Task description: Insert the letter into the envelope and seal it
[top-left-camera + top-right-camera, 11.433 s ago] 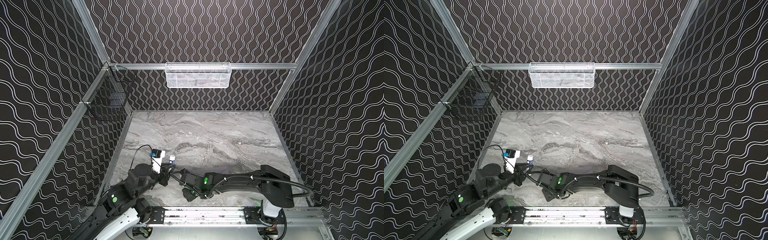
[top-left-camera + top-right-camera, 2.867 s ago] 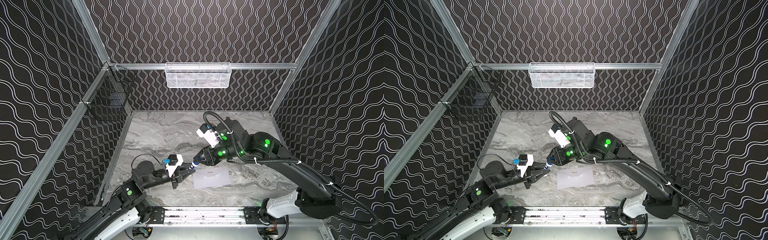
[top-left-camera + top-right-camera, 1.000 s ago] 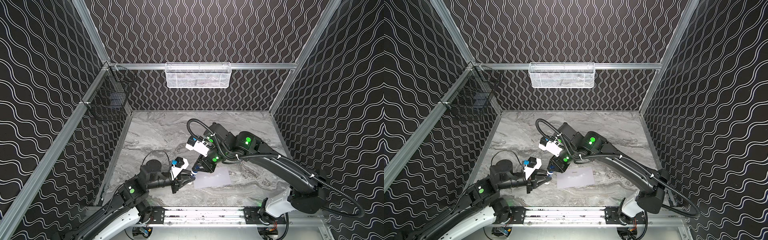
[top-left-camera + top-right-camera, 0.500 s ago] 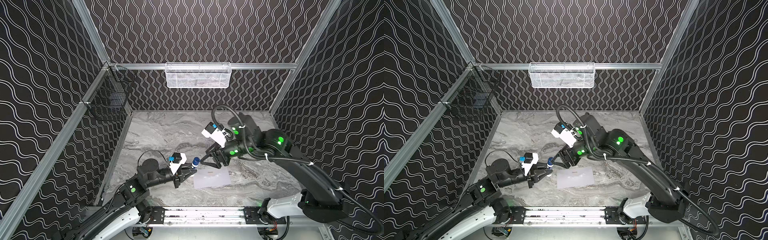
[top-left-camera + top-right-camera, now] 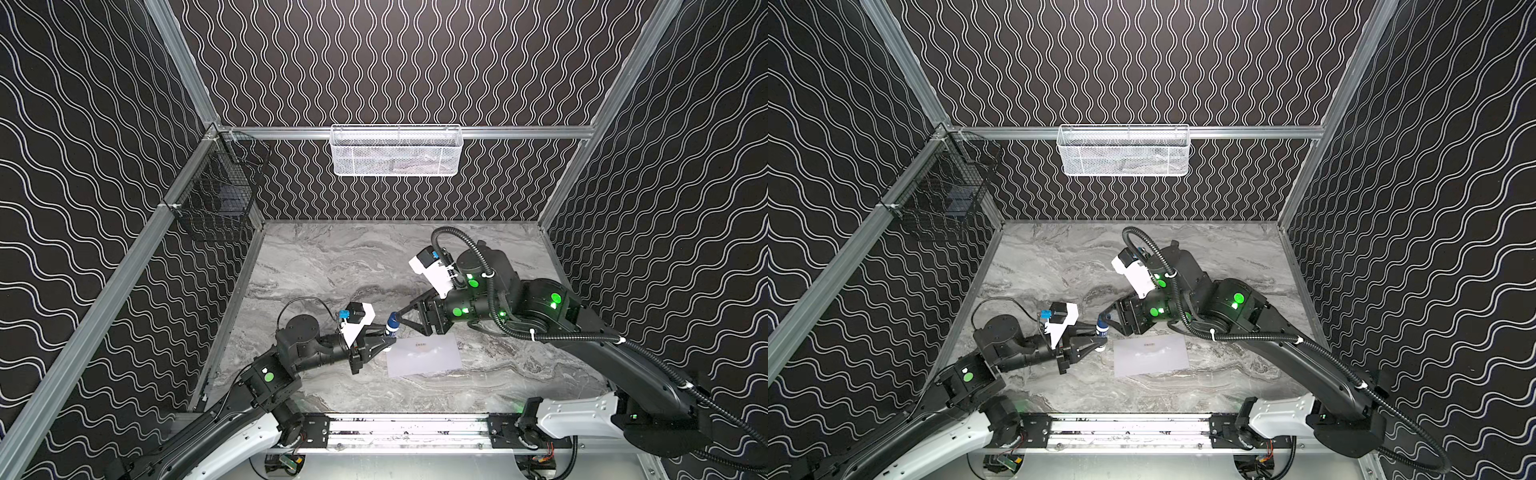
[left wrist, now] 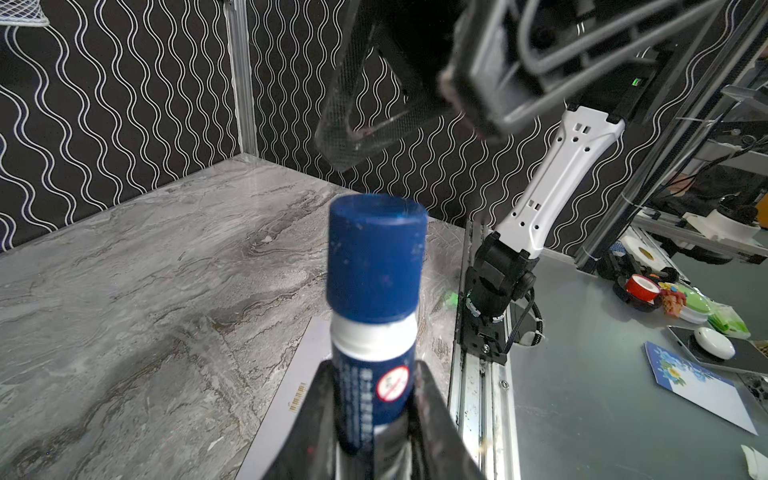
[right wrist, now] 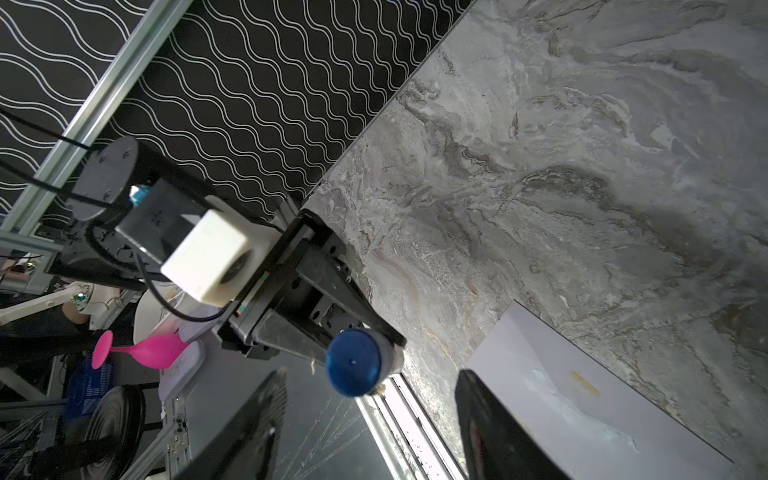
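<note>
Grey marbled tabletop (image 5: 332, 257) inside dark wavy-lined walls (image 5: 104, 166) is my workspace. On the left, my left gripper (image 5: 385, 337) is pinching a glue stick (image 5: 391, 328) by its barrel, below the white collar (image 6: 372, 332), with the blue cap (image 6: 376, 257) pointing toward my other arm. Next along, my right gripper (image 5: 402, 323) stands spread, its fingertips just short of the cap and not touching it.

As I judge it, the step in hand is cap work for the sealing. To do it well I would hold the barrel firm, line the right jaws up along the stick's axis, and close on the cap alone, not the collar. Then I would pull straight along that axis rather than lever sideways.

Just beside the stick, the envelope (image 5: 424, 353) lies flat on the table. Its printed mark (image 5: 420, 344) is toward the far edge, and the right wrist view shows a glossy smear (image 7: 582, 419) on its face. I would keep both tools lifted off it. The letter I cannot see on the table, and whether it is inside the envelope I cannot tell.
</note>
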Motion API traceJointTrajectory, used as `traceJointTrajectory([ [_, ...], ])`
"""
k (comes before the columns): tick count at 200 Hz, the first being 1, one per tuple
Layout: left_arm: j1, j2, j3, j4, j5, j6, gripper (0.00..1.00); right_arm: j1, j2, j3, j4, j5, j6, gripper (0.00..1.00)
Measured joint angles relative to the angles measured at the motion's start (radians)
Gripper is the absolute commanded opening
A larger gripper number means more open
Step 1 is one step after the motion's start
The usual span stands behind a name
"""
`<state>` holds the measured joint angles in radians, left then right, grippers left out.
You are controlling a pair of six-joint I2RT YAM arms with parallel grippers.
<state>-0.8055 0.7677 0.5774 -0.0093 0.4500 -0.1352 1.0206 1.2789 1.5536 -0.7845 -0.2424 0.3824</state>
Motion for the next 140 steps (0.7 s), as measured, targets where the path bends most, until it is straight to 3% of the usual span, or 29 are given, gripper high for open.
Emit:
traceJointTrajectory([
  [24, 0.0, -0.001, 0.0, 0.01, 0.003, -0.002, 0.0, 0.013, 0.037, 0.001, 0.023, -0.006, 0.003, 0.54],
  [82, -0.001, -0.005, 0.0, 0.011, 0.003, -0.014, 0.0, 0.028, 0.071, 0.029, 0.021, -0.014, 0.001, 0.26],
  [140, 0.0, -0.007, 0.0, -0.044, 0.01, -0.015, 0.0, 0.059, 0.091, 0.019, 0.018, 0.006, -0.028, 0.14],
])
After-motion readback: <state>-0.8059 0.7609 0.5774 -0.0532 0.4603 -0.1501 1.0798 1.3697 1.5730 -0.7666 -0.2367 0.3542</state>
